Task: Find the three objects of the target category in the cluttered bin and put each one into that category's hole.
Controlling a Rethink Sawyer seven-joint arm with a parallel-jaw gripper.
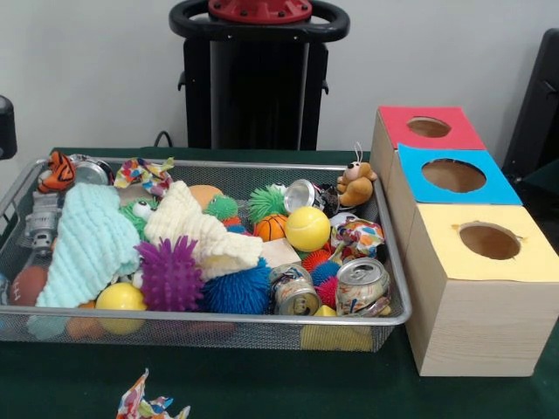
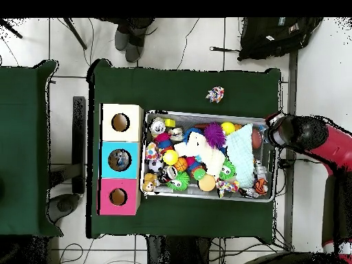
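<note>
The wire-mesh bin (image 1: pixel 397 312) (image 2: pixel 206 114) is full of toys, balls and cans. One clear creased bottle (image 1: pixel 39 223) lies at its left end, half under a mint knitted cloth (image 1: pixel 87 244); it shows in the overhead view (image 2: pixel 260 167) at the bin's right end. I see no other bottles. The blue-panelled hole (image 1: pixel 453 175) (image 2: pixel 119 160) is the middle one in the wooden box; something pale shows inside it from above. My gripper (image 2: pixel 273 130) hangs over the bin's right rim in the overhead view; only a dark edge of the gripper (image 1: pixel 4 127) shows in front.
Red-panelled hole (image 1: pixel 428 127) and yellow-panelled hole (image 1: pixel 489 241) flank the blue one. Shiny cans (image 1: pixel 362 286) (image 1: pixel 293 292) lie at the bin's near right. A colourful scrap (image 1: pixel 153 406) lies on the green table before the bin. A person's feet (image 2: pixel 130 38) show at the overhead view's top.
</note>
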